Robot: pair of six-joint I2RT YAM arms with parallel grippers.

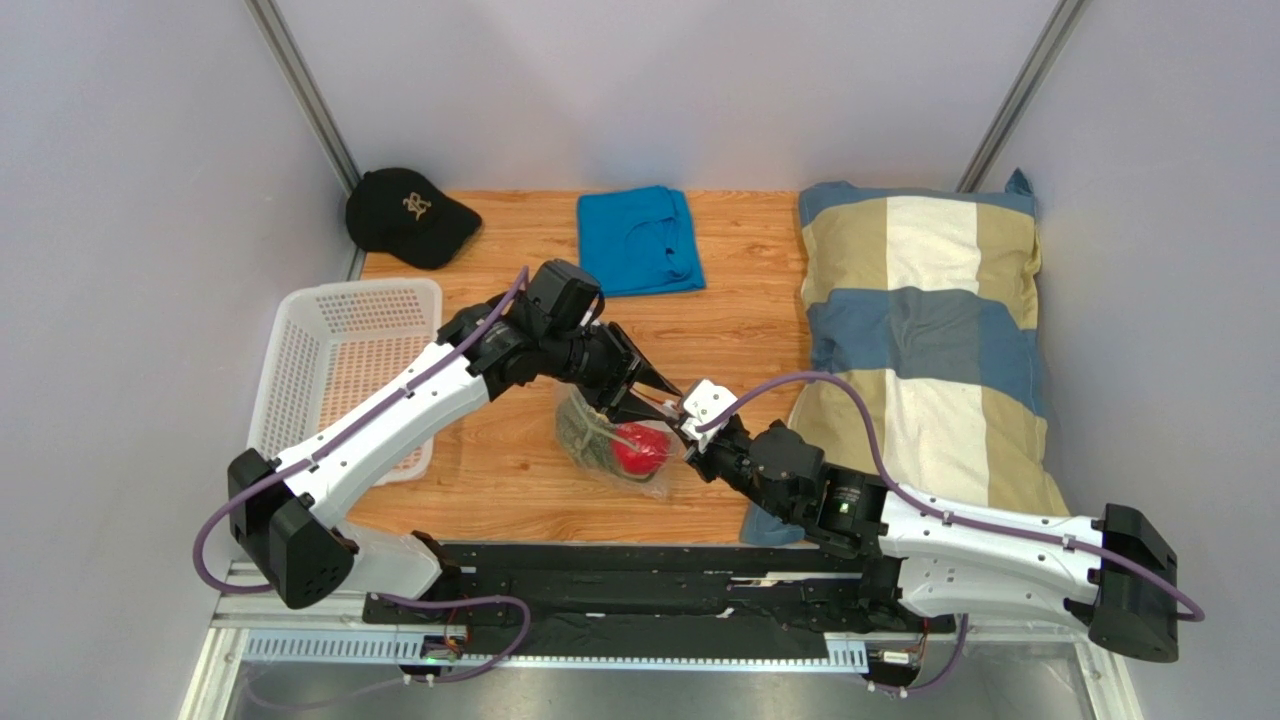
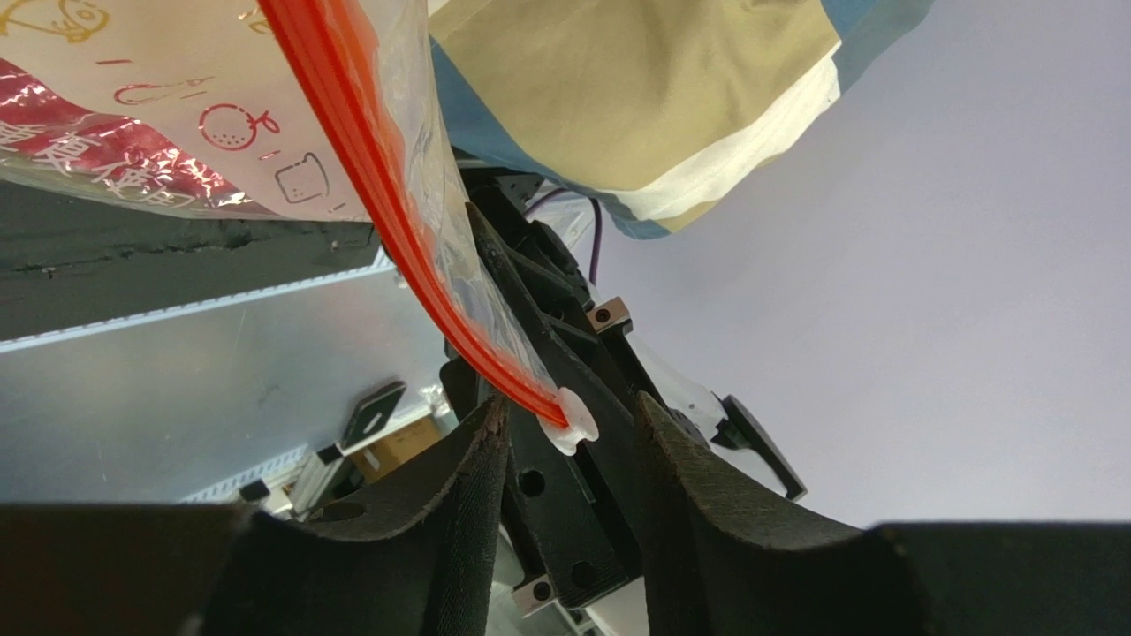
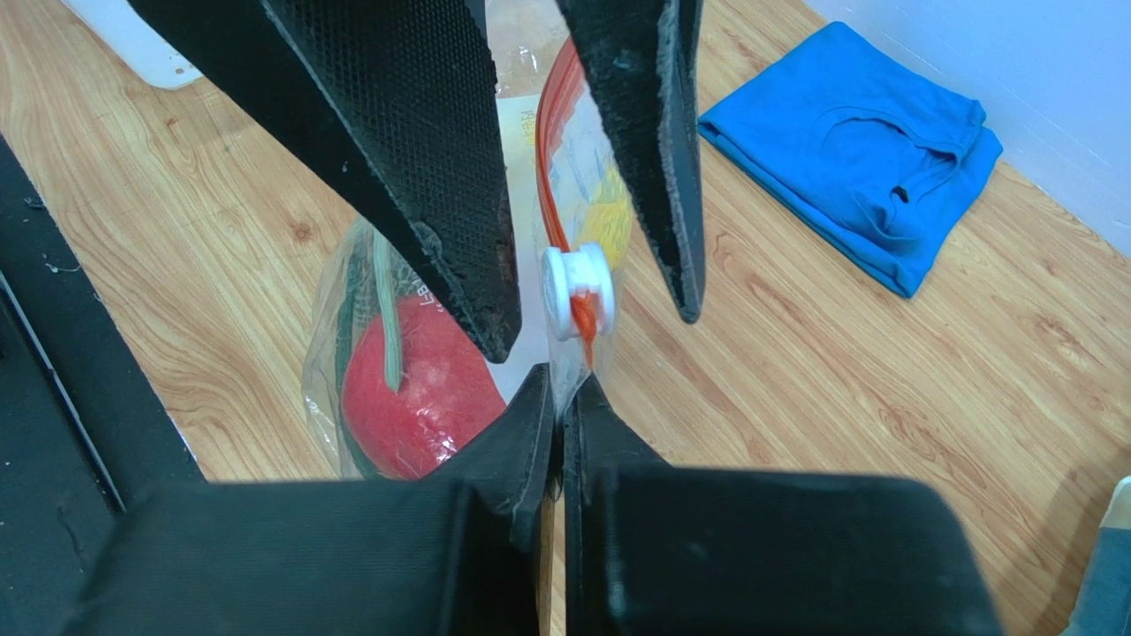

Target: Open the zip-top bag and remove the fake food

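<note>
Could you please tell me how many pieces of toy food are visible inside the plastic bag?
2 for sure: a red fruit low in the bag, and green stems lying over it. A yellow patch higher up may be a third, partly hidden.

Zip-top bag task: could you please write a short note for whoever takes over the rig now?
Left gripper: open, fingers either side of the small white slider.
Right gripper: shut on the crinkly clear zip-top bag's corner below that slider.
Red round toy fruit and green stems lie inside the bag.
Done: bag gripped, slider lined up; zip looks closed.
Left: slide orange-red zip strip open, remove food.
</note>
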